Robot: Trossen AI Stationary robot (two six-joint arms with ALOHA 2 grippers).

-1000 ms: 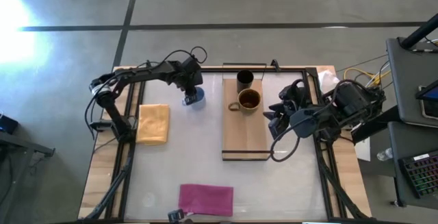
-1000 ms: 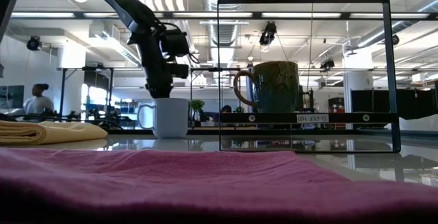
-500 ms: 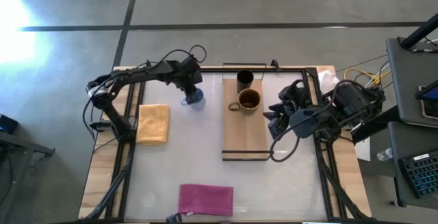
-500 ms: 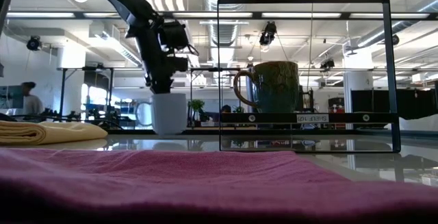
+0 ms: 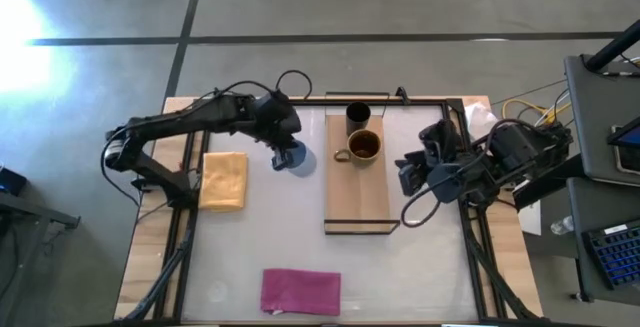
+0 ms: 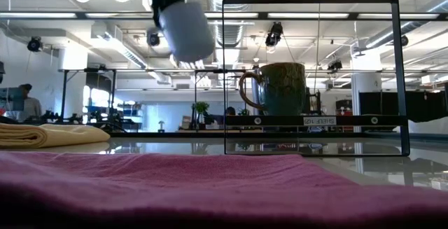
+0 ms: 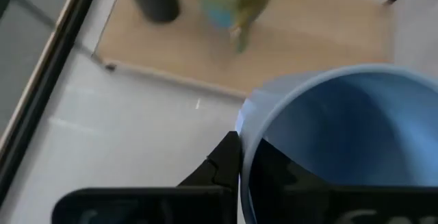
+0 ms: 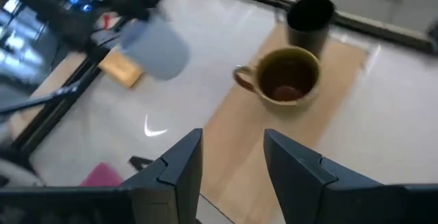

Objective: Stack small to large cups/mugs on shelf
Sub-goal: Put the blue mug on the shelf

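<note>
On the left of the table [image 5: 260, 237] a folded yellow cloth [image 5: 224, 179] lay flat near the edge. Just to its right, the left gripper [image 5: 283, 148] was clamped on the rim of the light blue mug [image 5: 296, 158], one finger [image 7: 222, 166] against the outside wall. The low view showed this mug [image 6: 185, 27] lifted high off the table and tilted, well above the other things. It hung over bare table, close to the left side of the shelf [image 5: 358, 202] but not over it.

Next came the shelf, a long light-wood plank lying flat with a thin dark frame [image 6: 312, 2] standing up at each end. At its far end stood the black cup [image 5: 358, 118], upright. Just beside it, nearer the middle of the plank, sat the brown mug [image 5: 364, 146], also upright, its handle pointing towards the left arm. The rest of the plank was bare.

Near the front edge of the table a magenta cloth [image 5: 300, 291] lay flat, left of the shelf's near end.

On the right, the right gripper [image 5: 410, 174] hovered beside the shelf's right side, its fingers [image 8: 301, 172] spread apart and holding nothing.
</note>
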